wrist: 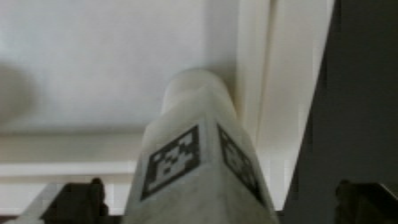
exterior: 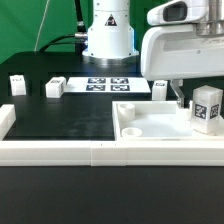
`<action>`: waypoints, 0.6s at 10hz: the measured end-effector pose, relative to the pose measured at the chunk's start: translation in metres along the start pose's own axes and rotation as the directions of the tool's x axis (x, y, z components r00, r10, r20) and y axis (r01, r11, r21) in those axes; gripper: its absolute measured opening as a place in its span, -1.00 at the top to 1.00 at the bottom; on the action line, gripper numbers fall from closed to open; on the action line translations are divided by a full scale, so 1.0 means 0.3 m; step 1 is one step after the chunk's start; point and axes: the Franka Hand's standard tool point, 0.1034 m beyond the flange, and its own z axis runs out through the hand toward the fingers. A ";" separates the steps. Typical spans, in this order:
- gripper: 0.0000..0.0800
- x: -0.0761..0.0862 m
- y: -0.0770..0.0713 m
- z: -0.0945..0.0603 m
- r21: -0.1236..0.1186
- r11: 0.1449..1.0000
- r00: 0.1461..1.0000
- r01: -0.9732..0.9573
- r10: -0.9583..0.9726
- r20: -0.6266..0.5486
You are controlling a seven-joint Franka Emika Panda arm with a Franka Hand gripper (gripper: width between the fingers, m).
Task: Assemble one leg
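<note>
At the panel's (exterior: 152,127) corner on the exterior view's right, the leg (exterior: 207,106) stands upright. My gripper (wrist: 217,203) straddles it, jaws spread, not touching. I'd centre first, close squarely, then twist without tilting.

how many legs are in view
4. A leg at the exterior view's far left, a second beside it, a third by the marker board, a fourth at the panel on the right. The arm may hide others.
</note>
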 end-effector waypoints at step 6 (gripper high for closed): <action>-0.25 0.004 0.031 -0.013 -0.016 0.948 0.948 0.319 -0.319 0.001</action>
